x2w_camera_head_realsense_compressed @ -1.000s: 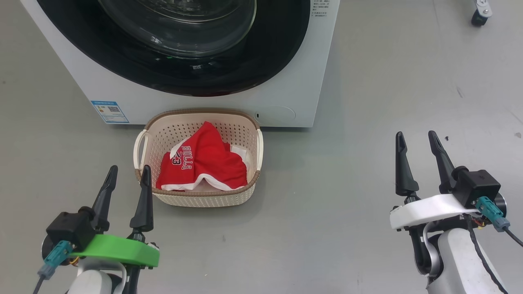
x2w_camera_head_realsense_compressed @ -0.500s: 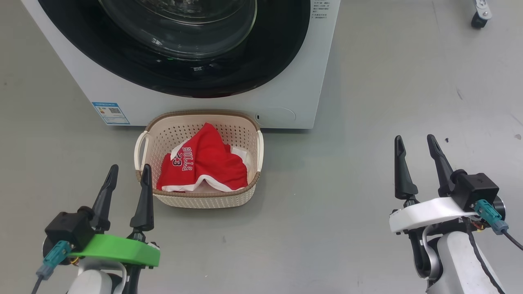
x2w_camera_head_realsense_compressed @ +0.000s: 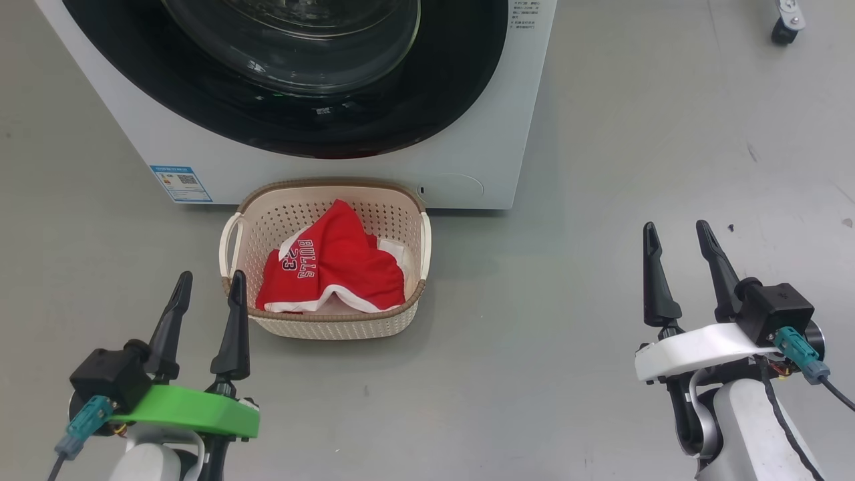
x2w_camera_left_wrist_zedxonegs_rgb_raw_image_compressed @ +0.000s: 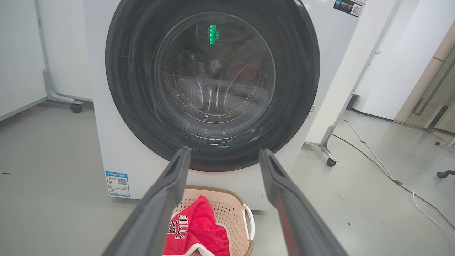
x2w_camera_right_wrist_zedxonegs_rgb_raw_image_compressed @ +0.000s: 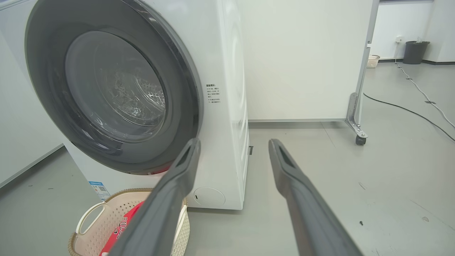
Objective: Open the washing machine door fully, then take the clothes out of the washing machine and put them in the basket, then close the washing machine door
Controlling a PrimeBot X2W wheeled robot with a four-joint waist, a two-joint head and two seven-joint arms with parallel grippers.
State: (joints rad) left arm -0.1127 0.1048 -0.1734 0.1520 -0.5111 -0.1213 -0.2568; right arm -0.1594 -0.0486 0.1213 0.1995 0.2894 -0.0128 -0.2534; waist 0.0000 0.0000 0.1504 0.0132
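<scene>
The white washing machine [x2w_camera_head_realsense_compressed: 481,133] [x2w_camera_left_wrist_zedxonegs_rgb_raw_image_compressed: 106,149] [x2w_camera_right_wrist_zedxonegs_rgb_raw_image_compressed: 227,106] stands ahead with its black-rimmed glass door [x2w_camera_head_realsense_compressed: 300,87] [x2w_camera_left_wrist_zedxonegs_rgb_raw_image_compressed: 213,81] [x2w_camera_right_wrist_zedxonegs_rgb_raw_image_compressed: 110,92] shut flat against the front. Right before it sits the cream basket [x2w_camera_head_realsense_compressed: 407,304] [x2w_camera_left_wrist_zedxonegs_rgb_raw_image_compressed: 227,209] [x2w_camera_right_wrist_zedxonegs_rgb_raw_image_compressed: 89,220], holding red "BULLS 23" clothes [x2w_camera_head_realsense_compressed: 334,264] [x2w_camera_left_wrist_zedxonegs_rgb_raw_image_compressed: 199,231] [x2w_camera_right_wrist_zedxonegs_rgb_raw_image_compressed: 121,227] over some white fabric. My left gripper [x2w_camera_head_realsense_compressed: 208,286] [x2w_camera_left_wrist_zedxonegs_rgb_raw_image_compressed: 223,153] hangs open and empty just left of the basket's near corner. Far to the right, over bare floor, my right gripper [x2w_camera_head_realsense_compressed: 674,235] [x2w_camera_right_wrist_zedxonegs_rgb_raw_image_compressed: 233,144] is open and empty too.
Grey floor surrounds the machine. A white partition on castors [x2w_camera_left_wrist_zedxonegs_rgb_raw_image_compressed: 330,161] [x2w_camera_right_wrist_zedxonegs_rgb_raw_image_compressed: 359,139] stands behind and right of it. Cables [x2w_camera_left_wrist_zedxonegs_rgb_raw_image_compressed: 391,177] [x2w_camera_right_wrist_zedxonegs_rgb_raw_image_compressed: 408,110] run across the floor at the right. A bin [x2w_camera_right_wrist_zedxonegs_rgb_raw_image_compressed: 414,51] and a small basket [x2w_camera_right_wrist_zedxonegs_rgb_raw_image_compressed: 372,61] sit far off.
Nothing in the scene has moved; only the head view has wobbled slightly, and both grippers stay open in place.
</scene>
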